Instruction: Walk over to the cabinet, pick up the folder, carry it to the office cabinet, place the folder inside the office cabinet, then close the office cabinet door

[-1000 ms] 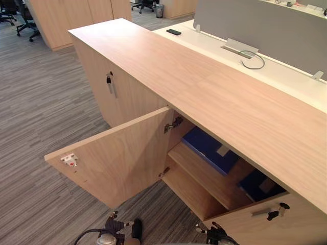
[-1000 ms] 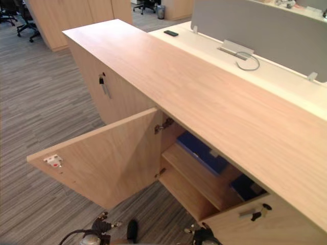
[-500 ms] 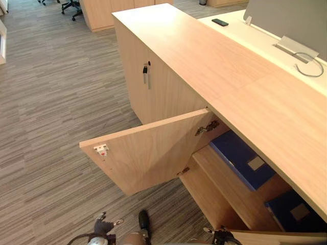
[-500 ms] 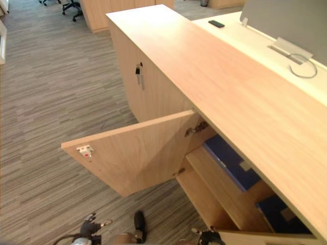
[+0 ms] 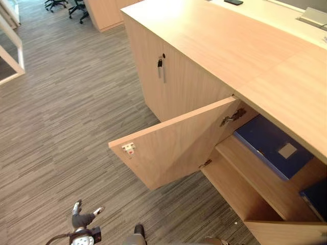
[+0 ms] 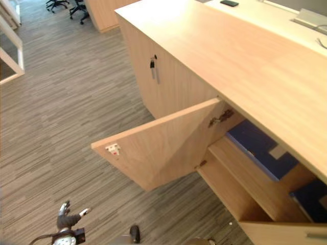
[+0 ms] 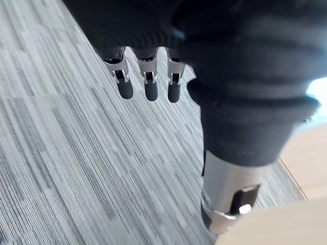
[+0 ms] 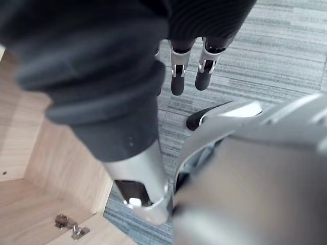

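**Both robot hands are empty, and the folder is inside the office cabinet**

You can see the left robot hand point(image 7: 150, 84) hanging over the striped grey floor point(image 5: 61, 127). Its fingers are straight and loose, and they hold nothing. The right robot hand point(image 8: 179, 79) is the same. Its fingers point straight down at the floor with nothing in them.

The blue folder point(image 5: 271, 145) lies flat on the top shelf point(image 5: 255, 176) inside the office cabinet point(image 5: 230, 46). From the left robot hand it is ahead and off to the right, well apart. It is apart from the right robot hand too.

A second blue folder point(image 5: 316, 196) lies further to the right in the cabinet. You cannot tell which shelf it sits on.

The door point(image 5: 179, 148) stands wide open, swung out over the floor. It is ahead of the left robot hand, between that hand and the folder. A small white catch point(image 5: 127, 148) with a red spot sits near the door's free edge. Further ahead of the left robot hand, a shut door has a key point(image 5: 160, 64) in its lock.

Just beside the right robot hand there is a pale wood panel point(image 8: 30, 168) with a small metal fitting point(image 8: 66, 224). It may be the cabinet's other door, but the view is too close to be sure.
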